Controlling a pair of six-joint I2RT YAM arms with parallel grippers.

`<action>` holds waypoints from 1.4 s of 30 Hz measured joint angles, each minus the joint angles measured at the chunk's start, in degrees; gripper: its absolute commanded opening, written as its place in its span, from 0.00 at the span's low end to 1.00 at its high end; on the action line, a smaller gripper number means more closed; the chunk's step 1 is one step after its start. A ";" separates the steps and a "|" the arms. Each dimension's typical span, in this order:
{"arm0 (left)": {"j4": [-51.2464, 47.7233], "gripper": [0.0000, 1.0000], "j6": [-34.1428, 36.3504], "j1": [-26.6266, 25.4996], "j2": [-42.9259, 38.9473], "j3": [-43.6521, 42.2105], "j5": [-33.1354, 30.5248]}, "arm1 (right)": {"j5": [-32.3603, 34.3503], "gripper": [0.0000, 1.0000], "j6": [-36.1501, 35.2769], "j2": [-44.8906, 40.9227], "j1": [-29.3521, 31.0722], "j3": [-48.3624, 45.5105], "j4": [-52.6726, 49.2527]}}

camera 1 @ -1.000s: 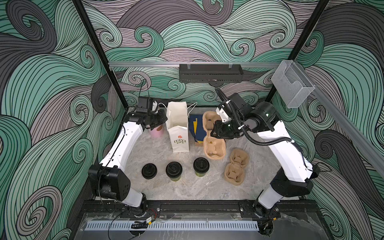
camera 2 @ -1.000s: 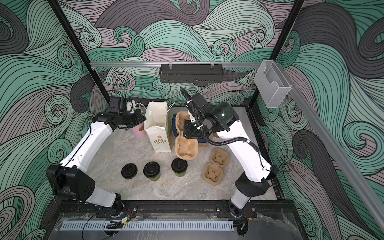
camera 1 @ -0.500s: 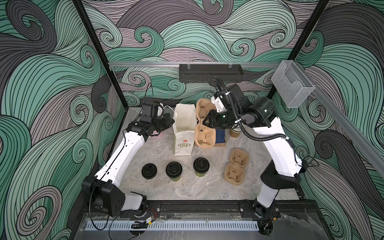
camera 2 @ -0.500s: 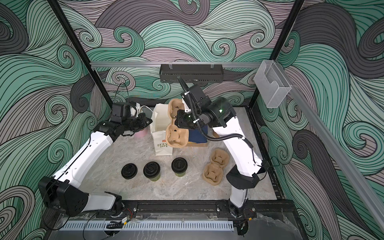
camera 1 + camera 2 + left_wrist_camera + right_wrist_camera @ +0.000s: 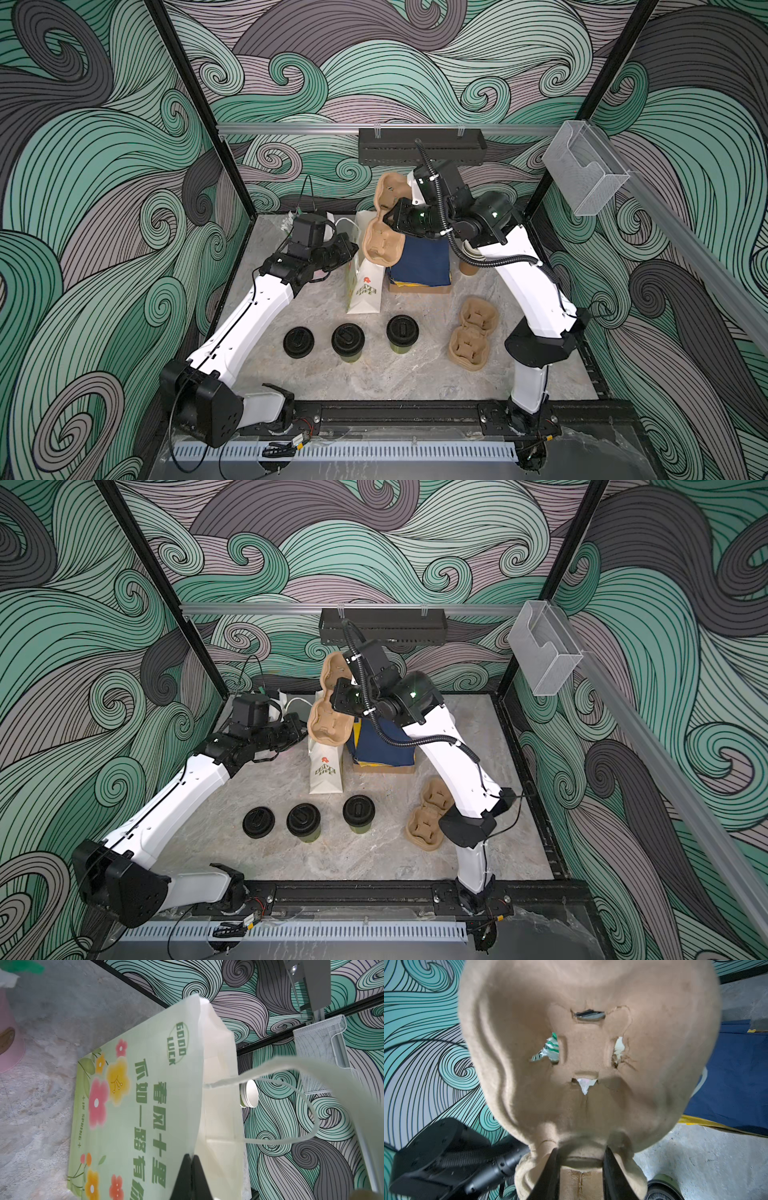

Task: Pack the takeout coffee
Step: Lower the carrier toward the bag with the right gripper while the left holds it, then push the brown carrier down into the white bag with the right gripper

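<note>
- The marble counter point(image 5: 374, 382) is lying bare along its front edge, between the black rail and the row of cups, and again in its back right corner.
- The paper bag point(image 5: 365, 291) is standing open toward the back middle, leaning slightly. It is just beside the navy-topped box point(image 5: 419, 266), with free counter on its left flank under the left arm.
- The brown cup carrier point(image 5: 382, 239) is hanging tilted on end above the bag's mouth. Its lower cell is overlapping the bag's rim in both top views; whether they are touching cannot be told.
- A spare carrier point(image 5: 473, 336) is lying flat by the right arm's base, well apart from the bag.
- The left takeout coffee point(image 5: 348, 341) and right takeout coffee point(image 5: 402, 332) are standing upright and lidded at front centre, outside the bag. A loose black lid point(image 5: 298, 342) is lying just beside the left one.
- The right gripper point(image 5: 580, 1153) is clamping the carrier's middle bridge, with one jaw on each side.
- The left gripper point(image 5: 191, 1158) is pinching the bag's top rim, jaws closed, near its handle.
- Against a second earlier, the carrier is now sitting higher and further left, off the box and over the bag. The left gripper is now a little further right with the bag, while both coffees and the lid are keeping their places.
</note>
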 measured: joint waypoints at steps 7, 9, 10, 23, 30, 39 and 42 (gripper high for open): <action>0.87 0.00 -1.07 0.00 -1.84 -1.51 -1.22 | 4.07 0.23 1.36 5.03 0.28 -0.59 5.05; 1.53 0.00 -1.77 0.00 -2.56 -2.10 -1.57 | 5.18 0.23 1.49 6.05 0.55 -0.59 5.92; 1.79 0.00 -2.05 0.00 -2.91 -2.40 -1.73 | 5.68 0.23 1.49 6.32 0.68 -0.59 6.29; 3.10 0.00 -4.48 -0.37 -5.25 -5.62 -3.76 | 14.23 0.24 -2.75 9.75 2.49 -0.48 6.51; 4.09 0.00 -4.74 -0.72 -5.25 -5.70 -4.09 | 14.05 0.25 -3.28 10.43 3.54 -0.48 3.32; 5.79 0.00 -4.17 -2.97 -5.73 -6.36 -4.74 | 12.24 0.25 -2.97 10.91 3.37 1.27 -0.68; 6.40 0.00 -4.20 -3.39 -6.43 -6.99 -5.09 | 11.50 0.24 -2.84 10.91 3.50 1.44 -2.16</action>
